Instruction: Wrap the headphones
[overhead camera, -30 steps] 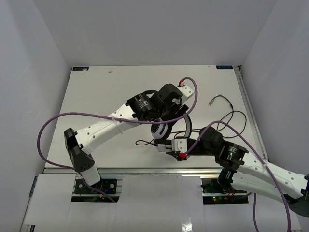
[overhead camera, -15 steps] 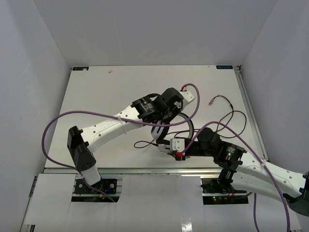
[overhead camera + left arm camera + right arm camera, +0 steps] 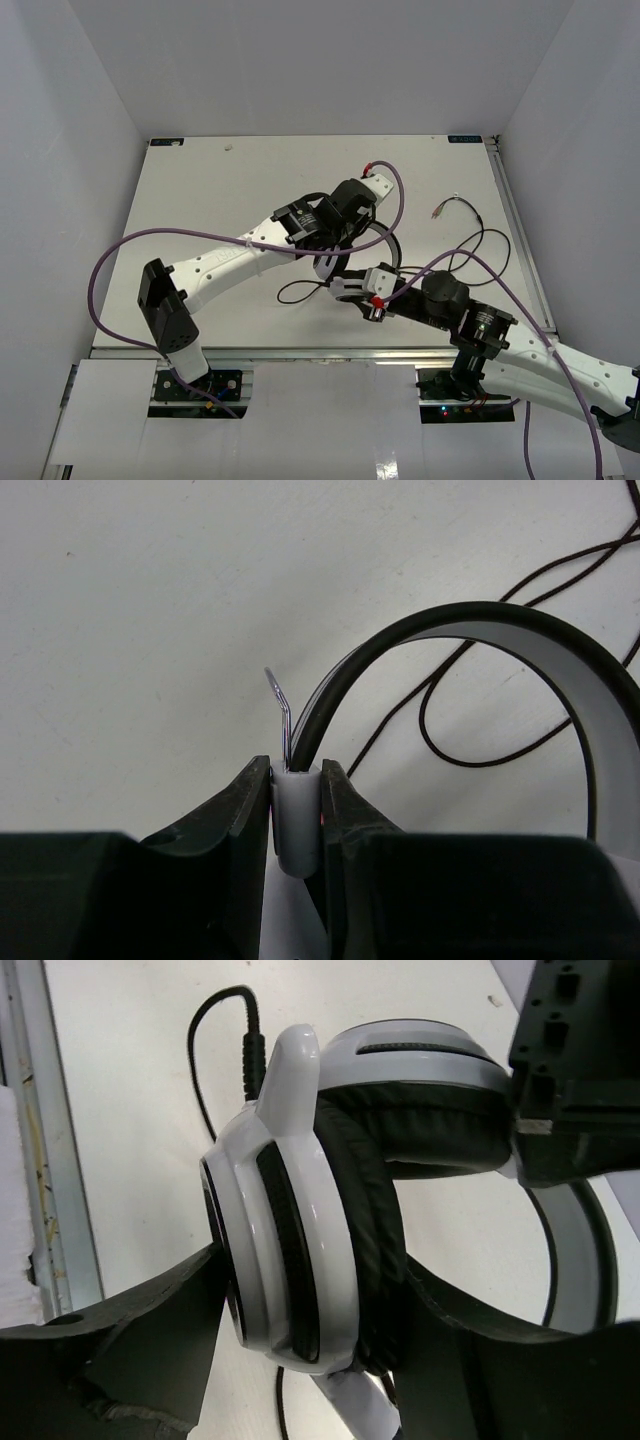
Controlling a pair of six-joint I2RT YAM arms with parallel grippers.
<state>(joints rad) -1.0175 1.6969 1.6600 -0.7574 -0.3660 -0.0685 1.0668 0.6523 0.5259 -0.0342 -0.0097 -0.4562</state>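
With the headphones point(image 3: 330, 268) at table point(image 3: 200, 200) centre, the left gripper point(image 3: 297, 780) pinched nearly shut on the headband point(image 3: 560, 630) end and the right gripper point(image 3: 310, 1300) clamped wide across one ear cup point(image 3: 300, 1210), wrapping appears not yet begun, so one gripper must release to fetch the cord point(image 3: 480, 765) lying loose toward 3 o'clock.

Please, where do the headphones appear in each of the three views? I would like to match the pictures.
Top external: the headphones are at the picture's centre.
Left wrist: the headband arcs across the right side; the left claw pinches its white end.
Right wrist: one ear cup fills the centre, between the right claw's fingers.
Shared landmark: the thin black cord.
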